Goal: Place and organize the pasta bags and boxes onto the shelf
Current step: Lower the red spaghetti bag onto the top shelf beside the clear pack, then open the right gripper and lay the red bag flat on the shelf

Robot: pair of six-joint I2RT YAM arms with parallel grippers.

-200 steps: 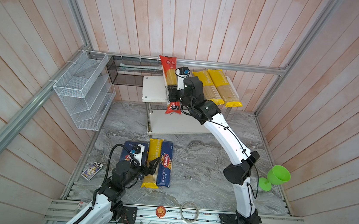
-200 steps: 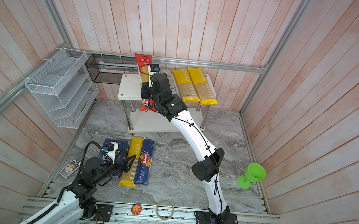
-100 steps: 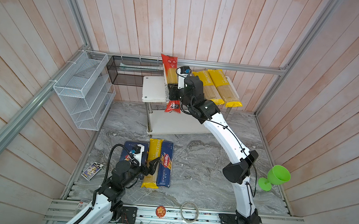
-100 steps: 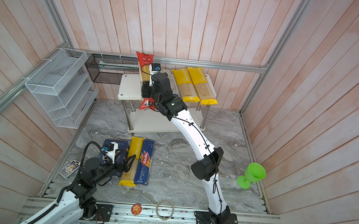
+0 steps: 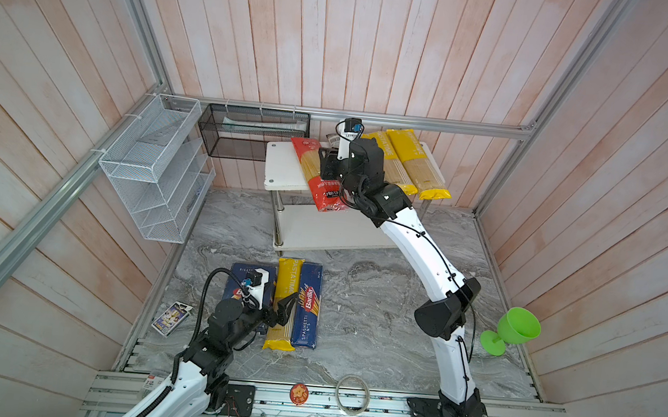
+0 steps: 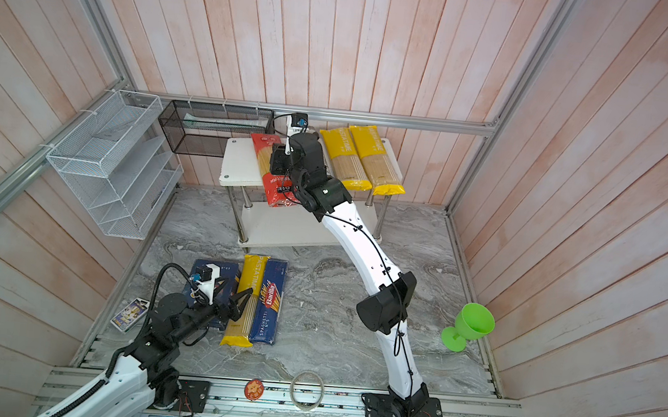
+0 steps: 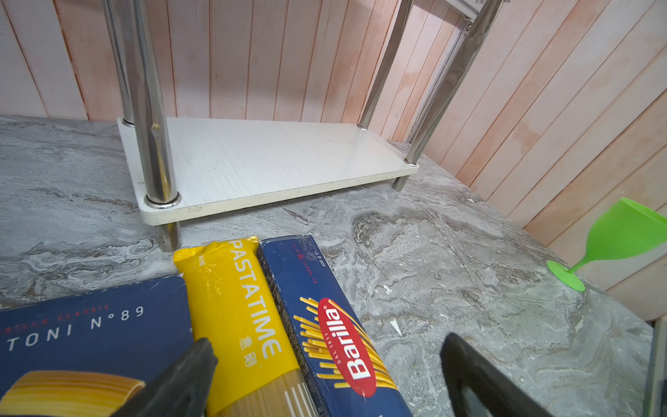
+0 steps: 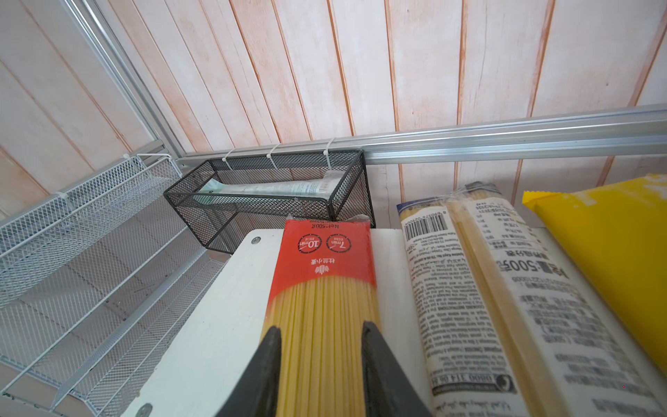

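Your right end effector (image 8: 321, 335) straddles the long red plastic spaghetti bag (image 8: 325, 260), and you cannot tell whether its fingers (image 8: 267, 361) pinch it. That bag lies on the top board of the white two-tier chrome-post shelf (image 8: 223, 307), its near end overhanging. Your left end effector (image 7: 328, 346) hangs spread wide over the yellow PASTATIME bag (image 7: 231, 289) on the grey marbled worktop (image 7: 433, 252).

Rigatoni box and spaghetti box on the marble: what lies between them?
A yellow PASTATIME bag, lying lengthwise against the rigatoni box and the spaghetti box. Clearest in the left wrist view; both top views show it too.
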